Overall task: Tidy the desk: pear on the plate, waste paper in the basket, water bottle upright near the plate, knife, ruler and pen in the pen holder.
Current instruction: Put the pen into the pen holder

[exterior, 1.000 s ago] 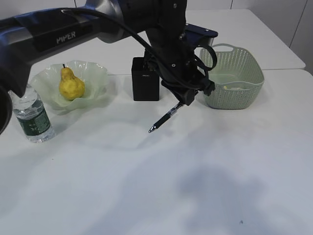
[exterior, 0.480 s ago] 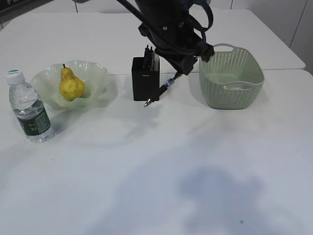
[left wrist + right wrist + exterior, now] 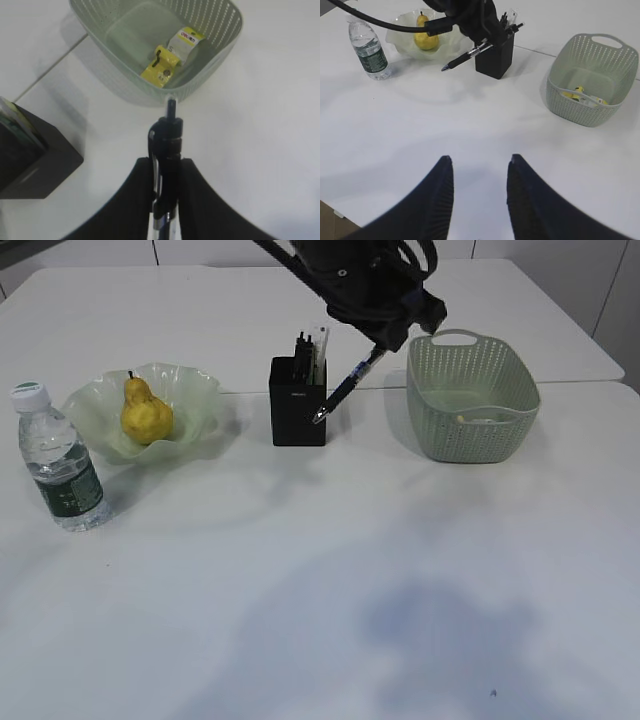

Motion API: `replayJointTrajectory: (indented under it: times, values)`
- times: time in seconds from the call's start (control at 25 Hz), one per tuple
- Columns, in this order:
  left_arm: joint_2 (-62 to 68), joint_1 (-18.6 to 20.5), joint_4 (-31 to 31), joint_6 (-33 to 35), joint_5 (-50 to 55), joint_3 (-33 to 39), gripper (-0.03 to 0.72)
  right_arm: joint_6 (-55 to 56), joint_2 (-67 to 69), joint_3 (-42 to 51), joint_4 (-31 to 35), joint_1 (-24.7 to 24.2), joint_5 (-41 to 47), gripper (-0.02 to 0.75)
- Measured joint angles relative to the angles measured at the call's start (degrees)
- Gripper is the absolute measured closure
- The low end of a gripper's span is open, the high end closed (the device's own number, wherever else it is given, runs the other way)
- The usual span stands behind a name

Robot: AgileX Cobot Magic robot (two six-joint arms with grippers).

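Carrying a dark ballpoint pen [image 3: 347,386] at a slant, the left hand [image 3: 385,340] hangs beside the matte black square pen holder [image 3: 297,403] on the white tabletop [image 3: 320,570], tip in the air, clear of the holder. From the left wrist, its fingers [image 3: 192,200] clamp the pen, with the sage-green perforated basket [image 3: 210,60] beyond it. From the right wrist, the right hand [image 3: 479,197] hovers empty, jaws apart. Next, likely: lift, stand the pen upright, lower it in.

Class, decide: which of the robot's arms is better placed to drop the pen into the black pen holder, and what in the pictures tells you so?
Left. The left gripper is shut on the pen, slanted beside the pen holder. The right gripper is open, empty, well back from it.
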Motion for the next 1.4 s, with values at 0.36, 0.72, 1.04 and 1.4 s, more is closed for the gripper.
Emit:
replayJointTrajectory:
  times: [0.36,0.72,1.04,1.4]
  values:
    - [-0.3,0.0,0.1,0.0,-4.5,7.8,0.606,-0.1,0.0,0.0,-0.1,0.0,-0.3,0.438]
    - [-8.5,0.7,0.6,0.1,-9.4,18.1,0.606,-0.1,0.0,0.0,-0.1,0.0,-0.5,0.439]
    - [-17.4,2.9,0.7,0.1,-20.4,33.2,0.606,-0.1,0.0,0.0,-0.1,0.0,-0.5,0.439]
    - [-25.4,5.7,0.7,0.1,-38.8,48.4,0.606,-0.2,0.0,0.0,-0.1,0.0,-0.5,0.439]
